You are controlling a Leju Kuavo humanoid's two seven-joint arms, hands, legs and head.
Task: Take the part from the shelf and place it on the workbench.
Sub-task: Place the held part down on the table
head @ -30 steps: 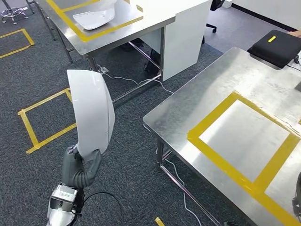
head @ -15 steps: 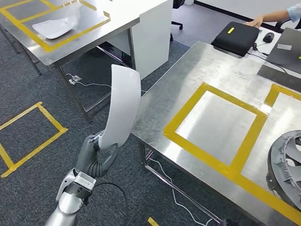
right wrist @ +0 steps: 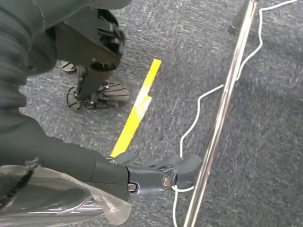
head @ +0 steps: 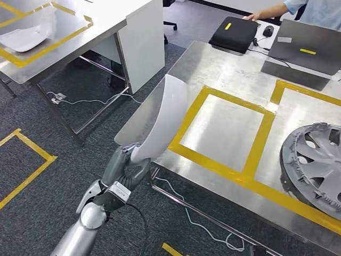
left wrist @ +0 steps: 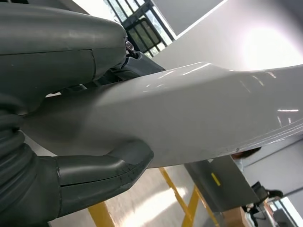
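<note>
The part [head: 164, 117] is a long, curved white shell. My left hand [head: 122, 168] grips its lower end and holds it upright and tilted, its upper end over the near left corner of the steel workbench [head: 225, 64]. In the left wrist view the thumb and fingers of that hand [left wrist: 82, 175] clamp the white part [left wrist: 200, 113] from both sides. A yellow tape square [head: 209, 162] marks the bench top just right of the part. My right hand [right wrist: 150, 175] hangs over the carpet with its fingers stretched out and nothing in them.
A grey hubcap [head: 314, 160] lies at the bench's right end. At its far side are a black case [head: 235, 33], a laptop [head: 305, 50] and a person's arm [head: 277, 9]. Another steel table [head: 60, 48] carrying a white part [head: 24, 38] stands at the left.
The camera has swung right, so the whole scene slid left and the workbench fills more of the picture. The held part now stands at the bench's corner; the hubcap has come into view.
</note>
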